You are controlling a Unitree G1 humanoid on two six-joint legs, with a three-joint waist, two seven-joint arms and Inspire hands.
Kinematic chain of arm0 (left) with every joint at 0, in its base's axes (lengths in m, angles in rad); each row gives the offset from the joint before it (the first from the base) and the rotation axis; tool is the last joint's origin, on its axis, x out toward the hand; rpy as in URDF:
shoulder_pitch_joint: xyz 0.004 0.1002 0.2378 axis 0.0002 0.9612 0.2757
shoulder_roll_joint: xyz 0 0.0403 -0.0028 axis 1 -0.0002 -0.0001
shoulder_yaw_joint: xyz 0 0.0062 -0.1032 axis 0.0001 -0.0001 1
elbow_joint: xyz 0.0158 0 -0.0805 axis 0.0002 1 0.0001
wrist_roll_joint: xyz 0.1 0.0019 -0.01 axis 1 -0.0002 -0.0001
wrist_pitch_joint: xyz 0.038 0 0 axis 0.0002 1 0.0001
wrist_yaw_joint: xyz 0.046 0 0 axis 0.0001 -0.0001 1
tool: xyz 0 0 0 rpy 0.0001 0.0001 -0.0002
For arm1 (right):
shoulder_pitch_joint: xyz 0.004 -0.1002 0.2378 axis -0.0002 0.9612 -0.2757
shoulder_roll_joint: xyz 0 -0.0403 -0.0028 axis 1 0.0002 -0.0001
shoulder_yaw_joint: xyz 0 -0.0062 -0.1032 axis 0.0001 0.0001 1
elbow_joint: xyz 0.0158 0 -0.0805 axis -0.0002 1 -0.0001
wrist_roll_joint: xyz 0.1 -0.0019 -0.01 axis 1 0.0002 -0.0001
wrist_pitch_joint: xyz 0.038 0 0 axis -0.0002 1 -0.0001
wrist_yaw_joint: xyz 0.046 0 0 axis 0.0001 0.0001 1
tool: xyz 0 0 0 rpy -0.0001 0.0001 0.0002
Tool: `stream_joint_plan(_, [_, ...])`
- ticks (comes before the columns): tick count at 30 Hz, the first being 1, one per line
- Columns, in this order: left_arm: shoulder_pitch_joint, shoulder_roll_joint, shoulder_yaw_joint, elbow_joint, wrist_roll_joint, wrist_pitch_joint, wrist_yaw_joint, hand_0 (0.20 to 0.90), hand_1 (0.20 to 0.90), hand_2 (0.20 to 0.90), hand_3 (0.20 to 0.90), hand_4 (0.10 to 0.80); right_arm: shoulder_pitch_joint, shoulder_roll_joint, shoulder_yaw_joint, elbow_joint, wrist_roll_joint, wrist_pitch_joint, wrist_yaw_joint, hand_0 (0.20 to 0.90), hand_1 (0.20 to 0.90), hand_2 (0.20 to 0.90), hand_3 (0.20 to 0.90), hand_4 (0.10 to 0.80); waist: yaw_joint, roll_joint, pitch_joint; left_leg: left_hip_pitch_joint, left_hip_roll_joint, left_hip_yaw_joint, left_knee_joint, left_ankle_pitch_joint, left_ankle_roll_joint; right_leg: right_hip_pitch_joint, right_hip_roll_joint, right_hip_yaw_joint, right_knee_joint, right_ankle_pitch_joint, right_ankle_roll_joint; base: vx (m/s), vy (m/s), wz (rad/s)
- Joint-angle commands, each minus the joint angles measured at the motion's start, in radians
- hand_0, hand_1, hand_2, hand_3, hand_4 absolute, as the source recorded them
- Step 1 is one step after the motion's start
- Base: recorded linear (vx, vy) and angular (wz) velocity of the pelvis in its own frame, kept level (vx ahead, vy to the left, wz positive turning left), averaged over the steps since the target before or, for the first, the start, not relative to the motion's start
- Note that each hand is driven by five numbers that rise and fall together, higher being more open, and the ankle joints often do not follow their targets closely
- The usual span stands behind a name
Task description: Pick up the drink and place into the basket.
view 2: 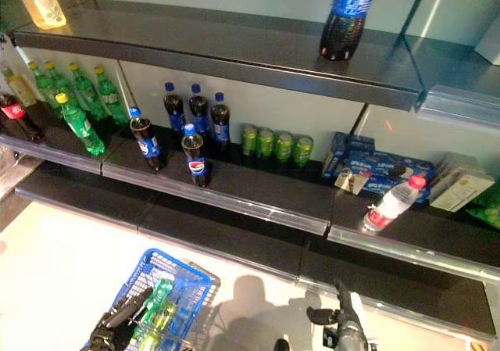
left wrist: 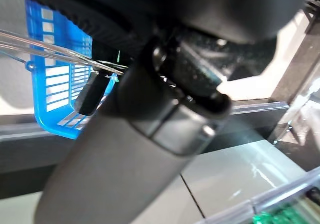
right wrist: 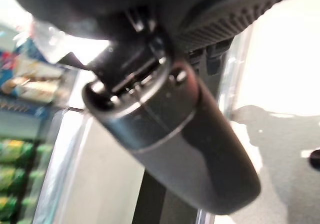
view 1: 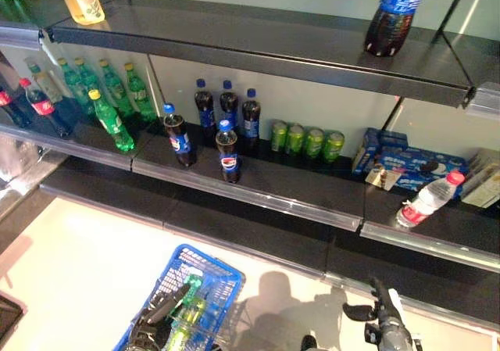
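A green bottle (view 1: 187, 313) is seen inside the blue basket (view 1: 223, 274), under the left hand (view 1: 156, 313). Its grip cannot be told. The right hand (view 1: 383, 312) is held empty, fingers relaxed.

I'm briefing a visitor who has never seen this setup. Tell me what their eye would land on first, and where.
The bright blue basket on the pale floor at the bottom, with green bottles inside and the left hand at its near rim. Then the dark shelf above: cola bottles at its middle, green cans beside them. The right hand shows low on the right.
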Motion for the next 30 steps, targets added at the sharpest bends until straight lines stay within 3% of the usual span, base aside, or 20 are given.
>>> stream_joint_plan(1, [-0.145, 0.090, 0.050, -0.030, 0.034, -0.195, -0.105, 0.300, 0.300, 0.300, 0.200, 0.100, -0.047, -0.048, -0.072, 0.074, 0.047, -0.101, -0.033, 0.900, 0.900, 0.900, 0.900, 0.800, 0.021, 0.038, -0.077, -0.009, 0.001, -0.006, 0.008, -0.055, 0.003, 0.035, -0.054, -0.015, 0.034, -0.055, 0.047, 0.011, -0.019, -0.06])
stream_joint_plan(8, [-0.160, 0.111, 0.025, 0.063, 0.074, -0.174, -0.148, 0.300, 0.300, 0.300, 0.200, 0.100, -0.061, -0.042, -0.112, 0.260, 0.139, -0.111, 0.014, 0.900, 0.900, 0.900, 0.900, 0.800, 0.000, 0.043, -0.078, 0.000, 0.000, -0.001, 0.003, -0.063, 0.013, 0.019, -0.032, 0.032, 0.050, -0.068, 0.035, 0.035, -0.071, -0.19])
stream_joint_plan(13, [-0.176, 0.116, 0.003, 0.047, 0.078, -0.157, -0.154, 0.300, 0.300, 0.300, 0.200, 0.100, -0.067, -0.034, -0.113, 0.285, 0.190, -0.114, 0.019, 0.900, 0.900, 0.900, 0.900, 0.800, -0.022, 0.047, -0.070, -0.001, 0.026, 0.006, 0.002, -0.055, 0.005, 0.000, 0.000, 0.068, 0.061, -0.083, 0.020, -0.037, -0.205, -0.07])
stream_joint_plan(17, [-0.173, 0.097, -0.014, 0.027, 0.085, -0.158, -0.152, 0.300, 0.300, 0.300, 0.200, 0.100, -0.073, -0.037, -0.124, 0.299, 0.209, -0.102, 0.019, 0.900, 0.900, 0.900, 0.900, 0.800, -0.039, 0.057, -0.063, -0.003, 0.049, 0.014, 0.002, -0.044, -0.004, -0.016, 0.029, 0.099, 0.073, -0.096, 0.000, -0.060, -0.178, -0.16])
stream_joint_plan(21, [-0.151, 0.061, -0.037, 0.008, 0.091, -0.179, -0.153, 0.300, 0.300, 0.300, 0.200, 0.100, -0.073, -0.050, -0.138, 0.330, 0.214, -0.074, 0.037, 0.900, 0.900, 0.900, 0.900, 0.800, -0.054, 0.063, -0.037, -0.037, 0.093, 0.005, 0.038, 0.000, -0.035, -0.031, 0.085, 0.151, 0.080, -0.103, -0.041, -0.089, -0.231, -0.24])
stream_joint_plan(25, [-0.159, 0.055, -0.048, -0.012, 0.079, -0.172, -0.186, 0.300, 0.300, 0.300, 0.200, 0.100, -0.066, -0.060, -0.131, 0.338, 0.193, -0.078, 0.044, 0.900, 0.900, 0.900, 0.900, 0.800, -0.056, 0.042, -0.018, -0.080, 0.091, 0.010, 0.133, -0.009, -0.034, -0.035, 0.094, 0.153, 0.064, -0.093, -0.057, -0.140, -0.155, -0.39])
stream_joint_plan(26, [-0.171, 0.047, -0.061, -0.012, 0.078, -0.168, -0.192, 0.300, 0.300, 0.300, 0.200, 0.100, -0.066, -0.065, -0.124, 0.343, 0.200, -0.073, 0.038, 0.900, 0.900, 0.900, 0.900, 0.800, -0.062, 0.031, -0.017, -0.097, 0.058, 0.004, 0.201, -0.030, -0.026, -0.040, 0.095, 0.157, 0.053, -0.082, -0.065, -0.150, -0.097, -0.43])
stream_joint_plan(27, [-0.171, 0.047, -0.062, -0.012, 0.078, -0.168, -0.192, 0.300, 0.300, 0.300, 0.200, 0.100, -0.066, -0.065, -0.124, 0.343, 0.200, -0.073, 0.038, 0.900, 0.900, 0.900, 0.900, 0.800, -0.063, 0.031, -0.017, -0.100, 0.058, 0.003, 0.207, -0.034, -0.025, -0.039, 0.095, 0.157, 0.053, -0.082, -0.064, -0.129, -0.088, -0.59])
stream_joint_plan(29, [-0.177, 0.024, -0.067, 0.014, 0.079, -0.192, -0.197, 0.300, 0.300, 0.300, 0.200, 0.100, -0.076, -0.080, -0.118, 0.356, 0.182, -0.071, 0.059, 0.900, 0.900, 0.900, 0.900, 0.800, -0.055, 0.011, -0.019, -0.131, -0.116, -0.056, 0.320, -0.154, 0.037, -0.051, 0.099, 0.184, 0.041, -0.067, -0.063, -0.078, -0.056, -0.41])
stream_joint_plan(30, [-0.177, 0.024, -0.067, 0.014, 0.079, -0.192, -0.197, 0.300, 0.300, 0.300, 0.200, 0.100, -0.076, -0.080, -0.118, 0.356, 0.182, -0.071, 0.059, 0.900, 0.900, 0.900, 0.900, 0.800, -0.055, 0.011, -0.019, -0.131, -0.116, -0.056, 0.320, -0.154, 0.037, -0.051, 0.099, 0.184, 0.041, -0.067, -0.063, -0.075, -0.015, -0.92])
